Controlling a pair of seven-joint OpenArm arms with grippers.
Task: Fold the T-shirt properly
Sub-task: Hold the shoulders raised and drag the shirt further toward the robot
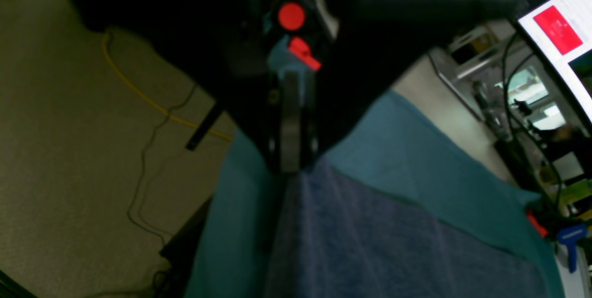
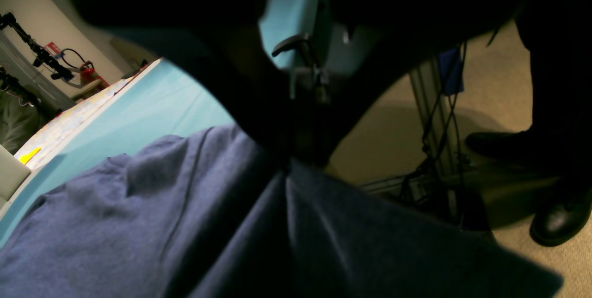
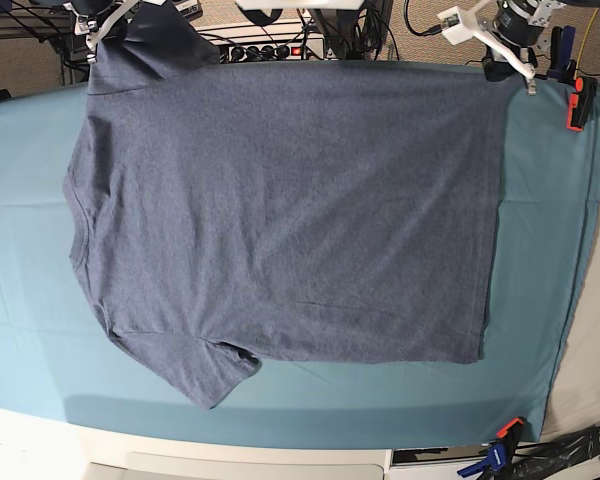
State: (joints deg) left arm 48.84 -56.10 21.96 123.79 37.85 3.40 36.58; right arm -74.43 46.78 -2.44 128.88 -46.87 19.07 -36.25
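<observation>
The blue-grey T-shirt [image 3: 280, 210] is spread out, plain side up, with its far side held up off the teal table cloth [image 3: 540, 250] and its neck toward the left. At the far right corner my left gripper [image 3: 500, 68] is shut on the shirt's hem. The left wrist view shows its fingertips [image 1: 290, 168] pinching the T-shirt [image 1: 370, 242] at the edge. At the far left corner my right gripper [image 3: 98, 35] is shut on the far sleeve, which is raised off the cloth. In the right wrist view the T-shirt [image 2: 138, 219] drapes away from the dark right gripper [image 2: 293, 161].
A red clamp [image 3: 578, 100] and a blue clamp [image 3: 495, 455] pin the cloth at the table's right edge. A power strip [image 3: 270, 45] sits behind the far edge. A monitor [image 1: 564, 34], a yellow floor cable [image 1: 138, 94] and a person's shoe [image 2: 559, 214] lie beyond the table.
</observation>
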